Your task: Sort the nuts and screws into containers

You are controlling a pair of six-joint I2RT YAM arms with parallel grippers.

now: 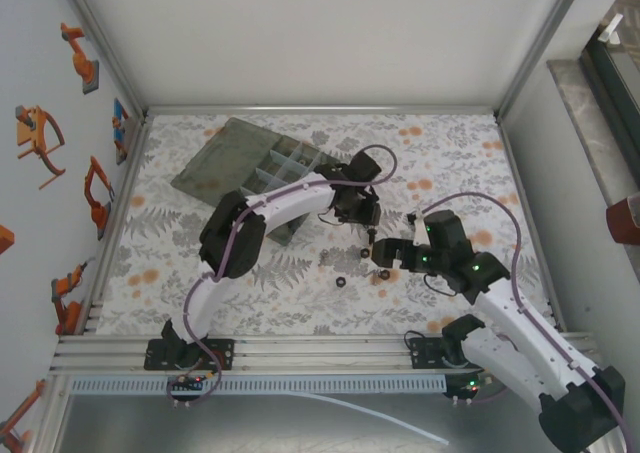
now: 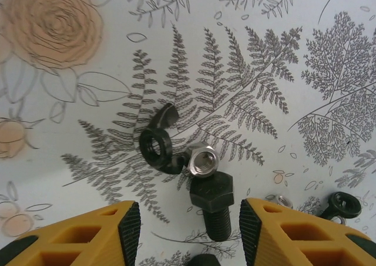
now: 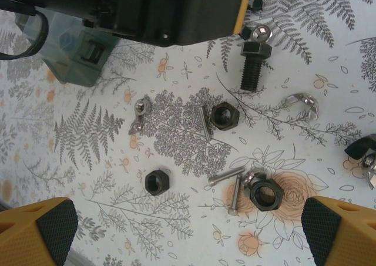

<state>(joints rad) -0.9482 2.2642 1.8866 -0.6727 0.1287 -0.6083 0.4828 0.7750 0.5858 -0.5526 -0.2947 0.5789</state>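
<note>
Left gripper [image 2: 188, 224]: spread, flanking the black screw [image 2: 211, 202]
Black screw: upright on the table [image 2: 329, 19], head pointing up, shaft pointing down
Silver nut [image 2: 202, 160]: seemingly touching its head
Right gripper [image 3: 189, 228]: spread above loose nuts [image 3: 224, 114]

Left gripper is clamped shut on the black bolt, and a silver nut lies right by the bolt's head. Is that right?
Not quite. The left wrist view shows the left gripper open: its yellow fingers stand apart on either side of the black bolt, a gap each side. The silver nut does lie by the bolt's head.
</note>
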